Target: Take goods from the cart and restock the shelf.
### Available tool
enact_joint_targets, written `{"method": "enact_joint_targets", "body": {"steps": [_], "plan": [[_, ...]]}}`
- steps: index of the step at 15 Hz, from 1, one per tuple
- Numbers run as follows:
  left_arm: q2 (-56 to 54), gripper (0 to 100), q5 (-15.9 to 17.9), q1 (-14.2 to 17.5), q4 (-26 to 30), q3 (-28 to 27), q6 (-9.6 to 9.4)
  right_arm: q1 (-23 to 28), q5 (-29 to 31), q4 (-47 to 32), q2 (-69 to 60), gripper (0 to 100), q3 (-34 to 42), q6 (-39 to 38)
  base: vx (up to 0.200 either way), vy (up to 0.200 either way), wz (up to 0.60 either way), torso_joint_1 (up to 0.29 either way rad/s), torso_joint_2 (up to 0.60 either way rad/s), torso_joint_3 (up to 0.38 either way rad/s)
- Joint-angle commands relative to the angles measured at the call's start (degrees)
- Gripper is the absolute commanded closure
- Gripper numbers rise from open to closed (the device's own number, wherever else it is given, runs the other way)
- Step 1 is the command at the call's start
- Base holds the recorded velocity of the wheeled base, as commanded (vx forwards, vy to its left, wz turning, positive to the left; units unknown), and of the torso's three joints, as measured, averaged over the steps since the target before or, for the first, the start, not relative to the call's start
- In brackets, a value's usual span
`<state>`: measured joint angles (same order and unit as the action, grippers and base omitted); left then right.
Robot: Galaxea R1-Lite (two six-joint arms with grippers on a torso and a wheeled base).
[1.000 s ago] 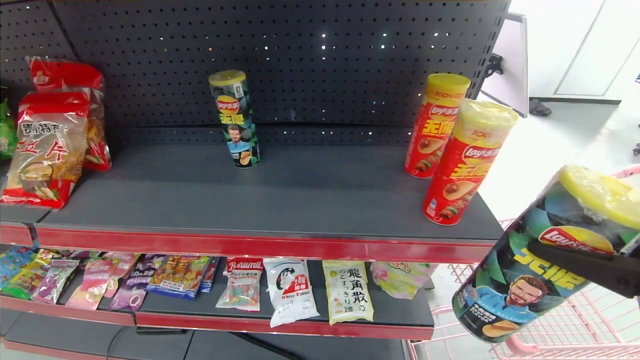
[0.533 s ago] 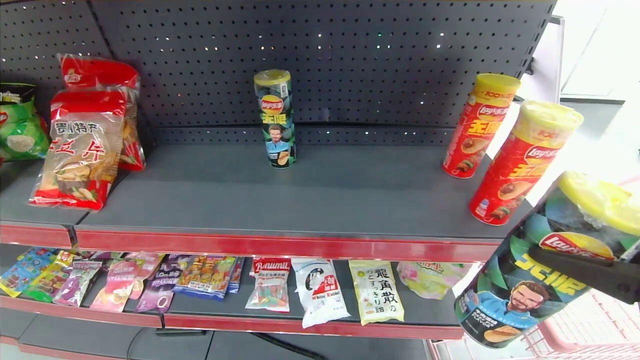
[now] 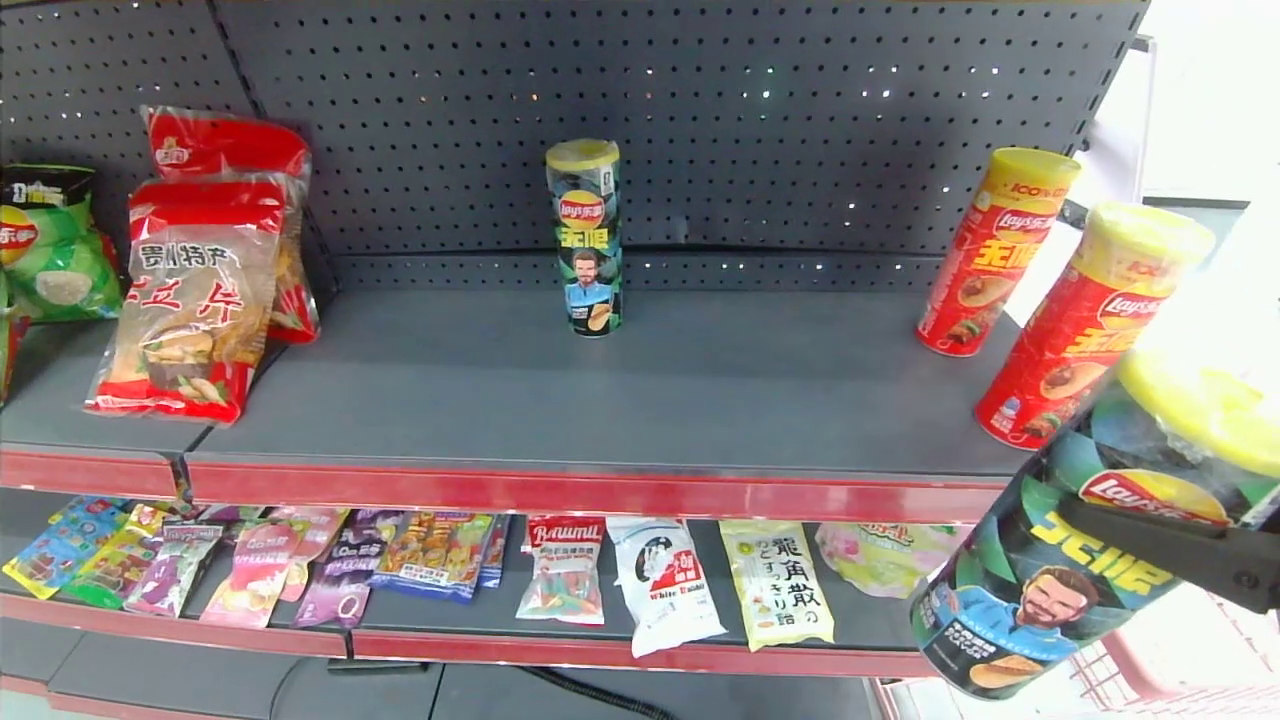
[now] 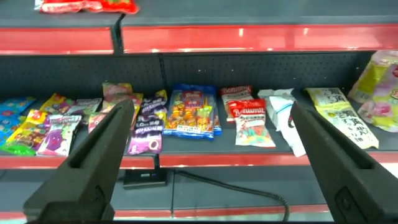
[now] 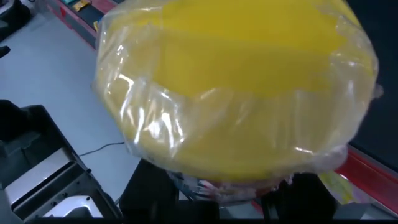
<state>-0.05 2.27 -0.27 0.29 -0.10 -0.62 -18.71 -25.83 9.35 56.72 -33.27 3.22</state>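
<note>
Chips can (image 3: 1050, 560), dark green with a yellow lid, hangs tilted at the head view's lower right. It is off the right end of the shelf (image 3: 600, 492) and pinched by the right tool (image 3: 1165, 535). A matching can (image 3: 587, 240) stands upright at the back of the upper board. A red can (image 3: 995, 250) and a second red can (image 3: 1090, 320) stand at the board's right end.

Left wrist view: the left tool (image 4: 211, 112) is spread wide, facing candy packets (image 4: 193, 115) on the lower shelf.

Right wrist view: the film-wrapped lid (image 5: 236, 87) sits between the right tool's dark fingers (image 5: 149, 196).

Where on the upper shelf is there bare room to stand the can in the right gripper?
Bare shelf runs between the red snack bags and the standing green can, and again between that can and the red cans. The right end is crowded.
</note>
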Motion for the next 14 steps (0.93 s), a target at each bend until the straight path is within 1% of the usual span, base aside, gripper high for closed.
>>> {"method": "enact_joint_targets", "body": {"steps": [1,3,11,14], "plan": [[0.0,0,0.0,0.0,0.0,0.0,0.01,0.0,0.0,0.0,0.1,100,0.1,0.0,0.0,0.0,0.0,0.0,0.0,0.0],[0.0,0,0.0,0.0,0.0,0.0,0.01,0.0,-0.1,0.0,0.1,100,0.3,0.0,0.0,0.0,0.0,0.0,0.0,0.0],[0.0,0,0.0,0.0,0.0,0.0,0.09,0.0,-0.1,0.0,-0.6,100,1.5,0.0,0.2,0.0,0.0,0.001,0.0,0.006],[0.0,0,0.0,0.0,0.0,0.0,0.01,0.1,0.0,0.0,-1.8,100,2.9,0.0,0.0,0.0,0.0,0.0,0.0,0.0]]}}
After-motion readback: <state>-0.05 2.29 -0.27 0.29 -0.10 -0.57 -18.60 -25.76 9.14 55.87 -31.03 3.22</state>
